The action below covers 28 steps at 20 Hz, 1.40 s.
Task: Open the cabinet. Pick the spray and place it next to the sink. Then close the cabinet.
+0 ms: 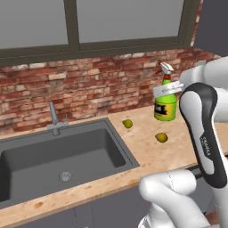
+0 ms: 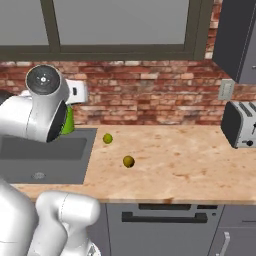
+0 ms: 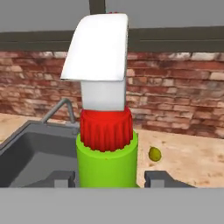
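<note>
Step in hand: placing the spray (image 1: 165, 105) next to the sink (image 1: 116, 152). The gripper (image 3: 111, 178) pinches the spray at its green neck, one finger on each side, bottle upright. The spray is above the desk (image 1: 147, 151), right of the sink, before the brick wall.

Next move: lower until the base seats on the desk, then spread the fingers and withdraw straight back. Closing the cabinet (image 2: 236, 40) remains.

Hard to make out: whether the base touches the desk. The arm hides most of the bottle in the right base view. The cabinet is cut off; its door state cannot be told.
</note>
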Motion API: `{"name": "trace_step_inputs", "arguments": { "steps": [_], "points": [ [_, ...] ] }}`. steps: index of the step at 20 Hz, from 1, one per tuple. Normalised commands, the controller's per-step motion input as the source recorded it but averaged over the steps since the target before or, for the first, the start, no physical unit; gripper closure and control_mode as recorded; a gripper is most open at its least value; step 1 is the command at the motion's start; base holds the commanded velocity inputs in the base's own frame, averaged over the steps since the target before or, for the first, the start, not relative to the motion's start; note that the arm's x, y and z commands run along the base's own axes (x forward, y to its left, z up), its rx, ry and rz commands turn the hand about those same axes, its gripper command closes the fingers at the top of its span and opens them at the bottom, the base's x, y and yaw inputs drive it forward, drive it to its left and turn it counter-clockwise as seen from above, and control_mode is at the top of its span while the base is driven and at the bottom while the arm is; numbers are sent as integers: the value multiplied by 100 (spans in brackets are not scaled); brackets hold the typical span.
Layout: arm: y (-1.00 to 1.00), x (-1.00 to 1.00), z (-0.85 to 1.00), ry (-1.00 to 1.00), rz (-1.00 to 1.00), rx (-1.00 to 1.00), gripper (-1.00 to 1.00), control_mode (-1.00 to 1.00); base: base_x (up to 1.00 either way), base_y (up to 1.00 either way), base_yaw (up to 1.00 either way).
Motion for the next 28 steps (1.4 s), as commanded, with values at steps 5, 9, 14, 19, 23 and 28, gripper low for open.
{"name": "trace_step_inputs", "arguments": {
  "steps": [5,9,14,19,23,28],
  "points": [
    [-27,19,-6,-12,32,0,100,-100,0,0,0],
    [-37,35,0,0,27,0,100,-100,0,0,0],
    [-16,26,0,1,22,0,100,-100,0,0,0],
    [0,5,-8,1,9,0,100,-100,0,0,0],
    [0,0,-29,0,0,0,100,-100,0,0,0],
    [1,0,-56,0,0,0,100,-100,0,0,0]
  ]
}}
